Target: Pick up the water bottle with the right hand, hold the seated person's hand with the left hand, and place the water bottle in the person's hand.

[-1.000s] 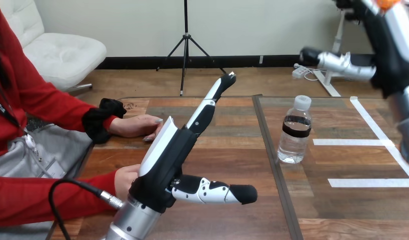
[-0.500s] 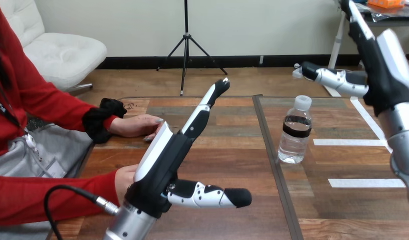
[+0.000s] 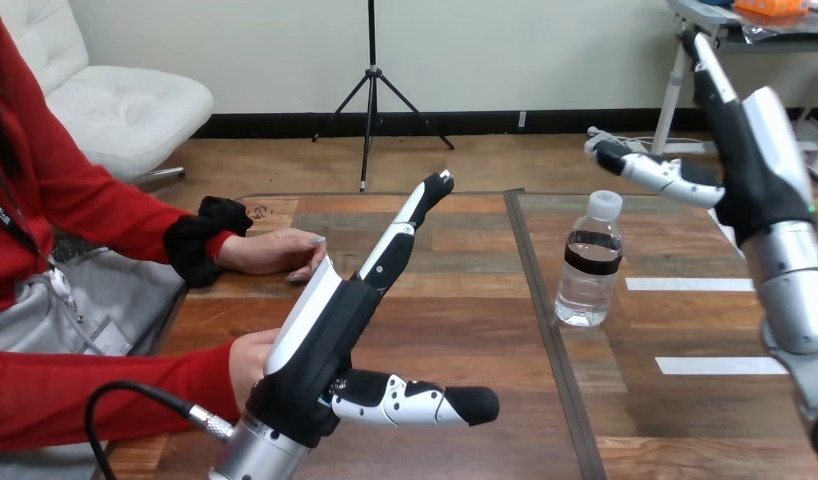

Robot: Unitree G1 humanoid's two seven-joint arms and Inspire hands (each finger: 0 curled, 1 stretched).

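1. Right hand (image 3: 747,150) hangs raised above and to the right of the water bottle (image 3: 590,265), apart from it. Fingers straight, thumb spread, nothing held; I judge it is opened wide for the grasp.
2. Water bottle stands upright and capped on the table (image 3: 465,310), untouched.
3. Left hand (image 3: 320,340) is also flat-open and empty, just beside the person's nearer hand (image 3: 247,362). I cannot tell if they touch. No fingers curl round it, so no hold yet.

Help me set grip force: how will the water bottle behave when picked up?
The water bottle stands tall and narrow, so a sideways nudge might tip it; being round, it could then roll. Its clear plastic wall looks thin and smooth: likely to dent when squeezed, perhaps slip.
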